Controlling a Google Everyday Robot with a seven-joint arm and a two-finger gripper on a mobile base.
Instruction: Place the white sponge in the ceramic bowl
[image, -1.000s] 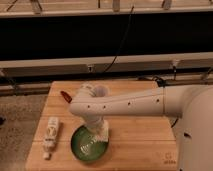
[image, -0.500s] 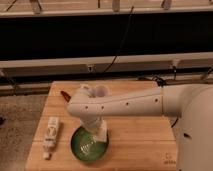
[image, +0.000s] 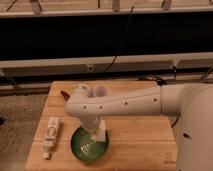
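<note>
The ceramic bowl (image: 85, 149) is wide, shallow and glossy dark green, and stands on the wooden table near its front edge. My arm reaches in from the right, bends at the far left, and comes down over the bowl. My gripper (image: 98, 132) is at the bowl's upper right rim, pointing down into it. A small off-white block at the gripper's tip looks like the white sponge (image: 101, 134). It sits just above the bowl's rim. I cannot tell whether it is held or resting there.
A long white bottle lies left of the bowl. A small white cup (image: 102, 91) stands at the back of the table, partly behind my arm. A small red item (image: 65, 93) lies at the back left. The wooden table (image: 140, 145) ends close in front of the bowl.
The gripper has shifted slightly at the bowl's rim. The bowl, the cup and the bottle have not moved.
</note>
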